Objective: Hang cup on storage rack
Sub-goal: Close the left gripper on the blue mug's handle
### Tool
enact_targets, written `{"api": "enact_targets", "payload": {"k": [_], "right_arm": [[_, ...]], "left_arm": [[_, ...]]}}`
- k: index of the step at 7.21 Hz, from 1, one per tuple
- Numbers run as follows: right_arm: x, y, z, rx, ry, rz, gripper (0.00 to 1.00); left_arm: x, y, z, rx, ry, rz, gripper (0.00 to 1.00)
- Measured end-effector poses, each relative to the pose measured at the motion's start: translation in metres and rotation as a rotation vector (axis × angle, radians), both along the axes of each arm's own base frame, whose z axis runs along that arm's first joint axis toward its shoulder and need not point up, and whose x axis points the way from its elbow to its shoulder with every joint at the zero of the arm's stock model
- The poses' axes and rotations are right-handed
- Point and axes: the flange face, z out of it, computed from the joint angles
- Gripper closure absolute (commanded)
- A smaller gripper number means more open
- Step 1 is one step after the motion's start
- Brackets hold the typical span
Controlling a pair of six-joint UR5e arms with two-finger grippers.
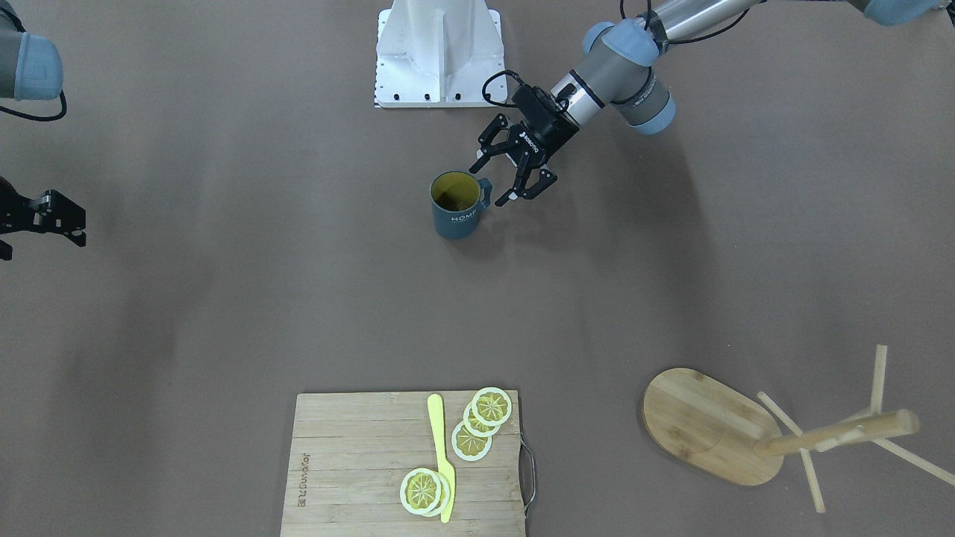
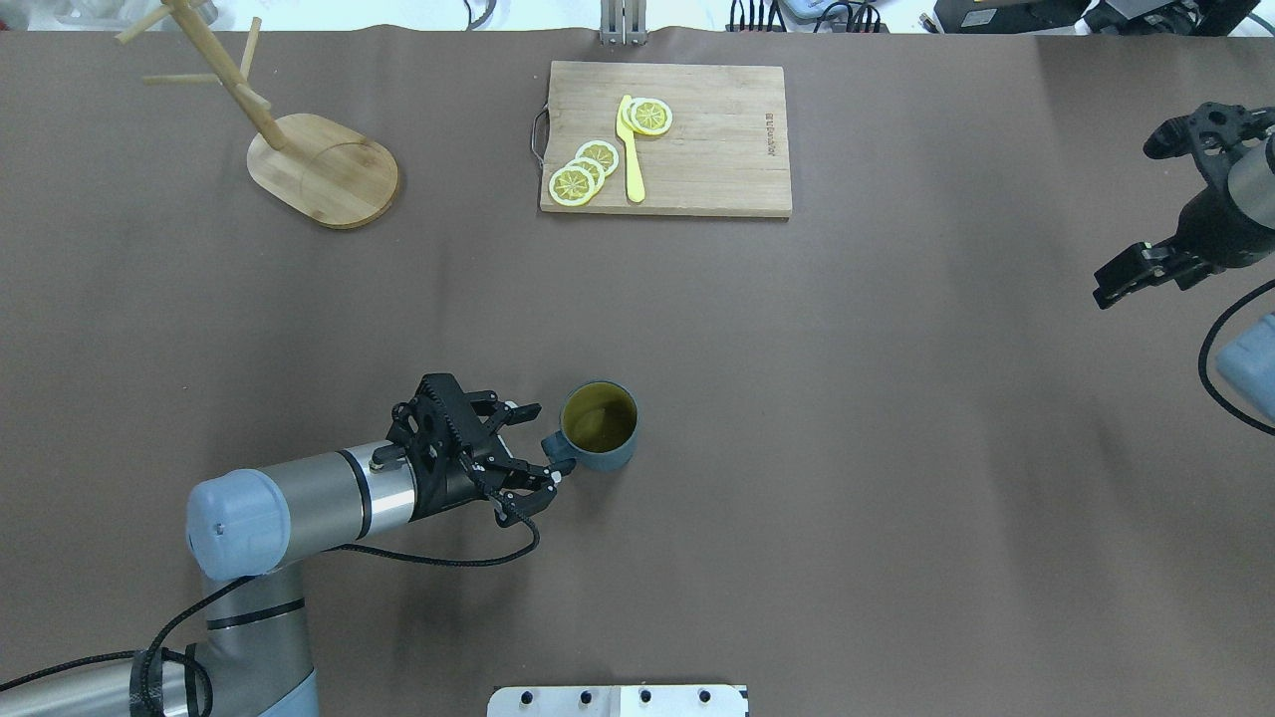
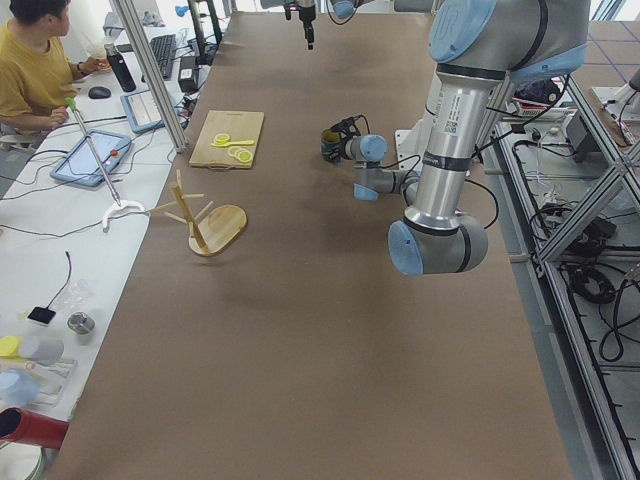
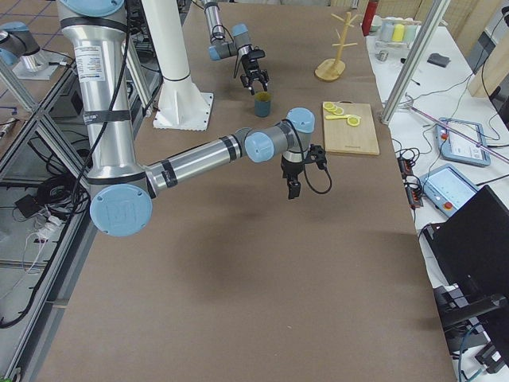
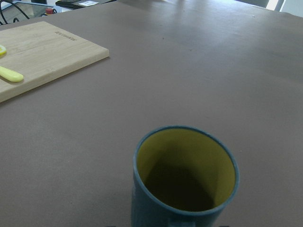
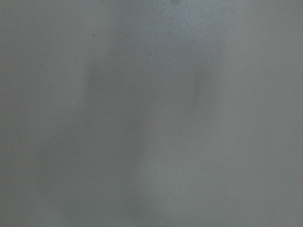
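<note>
- Where the brown-covered table (image 2: pixel 896 448) runs to its 10 o'clock corner in the overhead view: light bamboo storage rack (image 2: pixel 324 171) with an oval flat base, a round central post and thin angled pegs. It stands upright on the table.
- Black two-finger left gripper (image 2: pixel 541 446) on the grey-and-blue left arm (image 2: pixel 299 498): at about 7 o'clock from the table's centre, tilted downward, jaws spread wide. One finger (image 2: pixel 513 409) sits at 12 o'clock of the cup's handle and the other at 6 o'clock. The handle lies between them, and no squeeze on it shows.
- Dark teal-blue cup (image 2: pixel 598 423) with a loop handle, a yellowish inside and white "HOME" lettering on its side: upright on the table, mouth up, just beside the left gripper at its 3 o'clock. The handle is turned to 9 o'clock, toward the gripper. The cup is well apart from the storage rack, which stands at the cup's 10 o'clock.
- Rectangular slatted wooden cutting board (image 2: pixel 717 149) with a metal handle: at 12 o'clock by the table's far edge. It carries yellow lemon slices (image 2: pixel 583 174) and a yellow knife (image 2: pixel 631 159).
- Black two-finger right gripper (image 2: pixel 1121 224): at 3 o'clock by the table's edge, held above the surface, jaws wide apart.
</note>
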Motion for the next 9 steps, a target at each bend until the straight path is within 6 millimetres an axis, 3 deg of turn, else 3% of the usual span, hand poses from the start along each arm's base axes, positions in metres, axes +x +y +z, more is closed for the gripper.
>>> {"api": "enact_targets", "payload": {"k": [3,6,9], "right_arm": [[0.0,0.0,0.0,-0.002,0.0,0.001,0.0],[0.0,0.0,0.001,-0.003,0.001,0.002,0.0],[0.0,0.0,0.0,-0.003,0.0,0.003,0.0]], "left_arm": [[0.011,0.015,0.017,0.019,0.106,-0.067,0.22],[0.014,0.019,0.019,0.022,0.13,-0.078,0.35],[0.012,0.017,0.022,0.021,0.126,-0.082,0.6]]}}
